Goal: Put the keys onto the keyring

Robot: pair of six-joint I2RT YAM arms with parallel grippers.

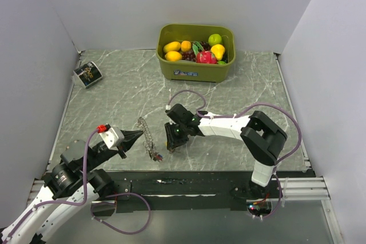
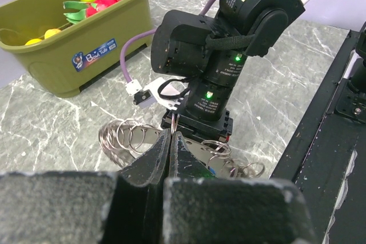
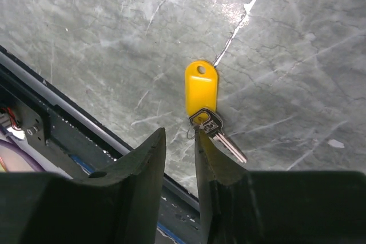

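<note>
The keyring (image 1: 150,140) is a grey coil of wire loops held up off the marble table between the two arms. In the left wrist view its loops (image 2: 123,138) spread to both sides of my fingers. My left gripper (image 1: 139,135) is shut, its tips (image 2: 171,133) pinching one thin loop. A key with a yellow tag (image 3: 201,86) and a silver blade (image 3: 224,138) lies flat just past my right gripper (image 3: 179,135). That gripper stands open, and the key's small ring sits at the tip of its right finger. From above the right gripper (image 1: 172,144) hides this key.
A green tub (image 1: 195,72) of toy fruit stands at the back centre. A small printed packet (image 1: 87,74) lies at the back left. The black rail (image 3: 63,121) along the table's near edge runs close below the right gripper.
</note>
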